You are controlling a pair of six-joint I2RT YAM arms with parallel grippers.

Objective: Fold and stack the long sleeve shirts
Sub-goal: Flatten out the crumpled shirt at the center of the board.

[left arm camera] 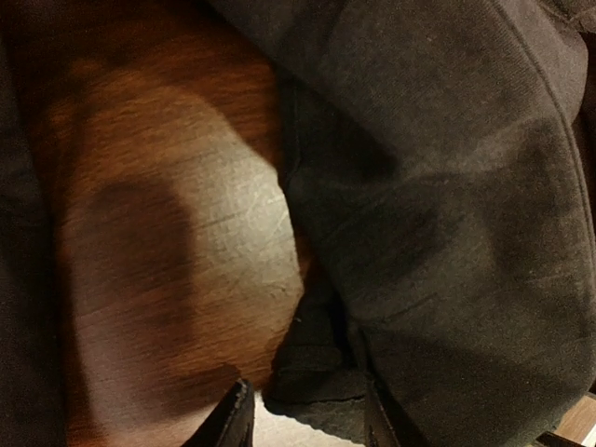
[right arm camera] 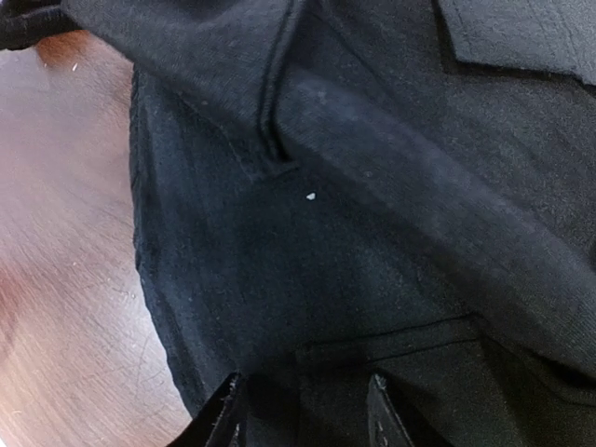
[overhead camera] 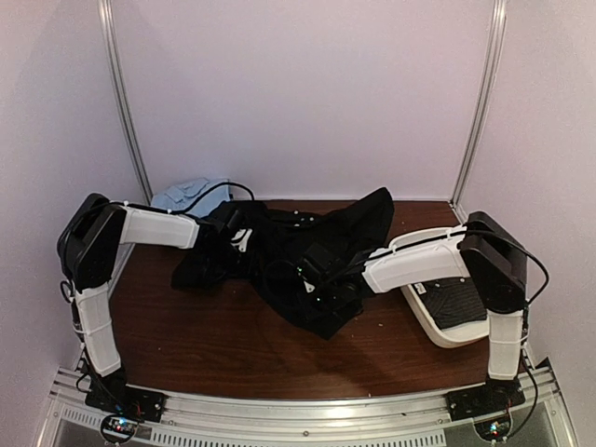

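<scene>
Two beside black shirt [overhead camera: 358, 223]: blue cloth [overhead camera: 186, 196], tray [overhead camera: 445, 339].

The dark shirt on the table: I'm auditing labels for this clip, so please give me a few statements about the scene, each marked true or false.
1. The dark shirt lies crumpled on the wooden table. True.
2. The white tray stands at the table's left side. False: it stands at the right, partly under the right arm.
3. A light blue cloth lies at the back left. True.
4. Both claws hover high above the shirt. False: the left claw and the right claw are down at it, with cloth between their fingers.
</scene>
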